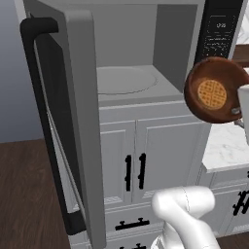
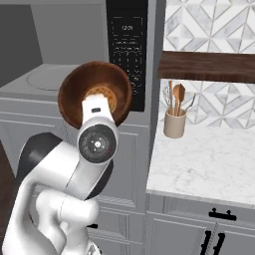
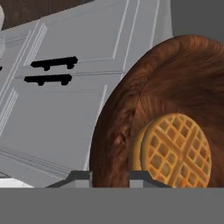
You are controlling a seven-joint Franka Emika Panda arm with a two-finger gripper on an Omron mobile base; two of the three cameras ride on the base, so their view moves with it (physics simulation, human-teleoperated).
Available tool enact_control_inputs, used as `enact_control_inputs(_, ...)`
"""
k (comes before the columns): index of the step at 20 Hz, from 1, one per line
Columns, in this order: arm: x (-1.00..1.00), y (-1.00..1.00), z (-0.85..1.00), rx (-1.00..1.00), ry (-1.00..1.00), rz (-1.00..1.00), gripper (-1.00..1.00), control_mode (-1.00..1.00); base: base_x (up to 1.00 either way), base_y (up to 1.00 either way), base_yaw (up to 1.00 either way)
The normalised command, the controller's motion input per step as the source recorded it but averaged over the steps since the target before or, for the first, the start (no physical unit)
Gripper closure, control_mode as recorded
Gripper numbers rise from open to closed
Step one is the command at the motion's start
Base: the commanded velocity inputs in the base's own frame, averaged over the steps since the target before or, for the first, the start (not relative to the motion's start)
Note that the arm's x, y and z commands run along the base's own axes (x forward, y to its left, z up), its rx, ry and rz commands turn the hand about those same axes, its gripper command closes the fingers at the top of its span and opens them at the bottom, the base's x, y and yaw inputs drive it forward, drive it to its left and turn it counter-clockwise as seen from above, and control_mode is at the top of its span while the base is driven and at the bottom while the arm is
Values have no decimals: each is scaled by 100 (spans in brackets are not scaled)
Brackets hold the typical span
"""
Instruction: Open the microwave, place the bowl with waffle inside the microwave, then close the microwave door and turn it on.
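Note:
The microwave (image 1: 124, 80) stands open, its light grey cavity and round turntable bare. The microwave door (image 1: 78, 121) is swung out to the left, with its black bar handle (image 1: 39, 97) towards me. My gripper (image 3: 111, 178) is shut on the rim of the reddish-brown bowl (image 3: 131, 109). It holds the bowl tilted steeply in the air. The bowl (image 1: 194, 97) hangs just right of the cavity opening, in front of the black keypad panel (image 1: 219, 31). The golden waffle (image 1: 212, 94) lies against the bowl's bottom. In the right base view my hand covers part of the bowl (image 2: 79, 84) and waffle (image 2: 107, 94).
Grey cabinet doors with short black handles (image 1: 133, 170) sit below the microwave. To the right is a marble counter (image 2: 209, 159) with a utensil cup (image 2: 175, 122), under a dark wooden shelf (image 2: 209, 64). The open door juts far out on the left.

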Motion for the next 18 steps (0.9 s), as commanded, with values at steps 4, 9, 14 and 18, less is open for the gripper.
enact_control_inputs(4, 2, 100, 34, 0, 1, 16, 100, -100, 0, 0, 0)
enact_control_inputs(9, 36, 100, 26, -2, 4, 8, 100, -100, 0, 0, 0)
enact_control_inputs(14, 83, 89, 17, 0, 5, 0, 100, -100, 0, 0, 0)
enact_control_inputs(18, 90, 34, 17, 0, 7, 0, 100, -100, 0, 0, 0)
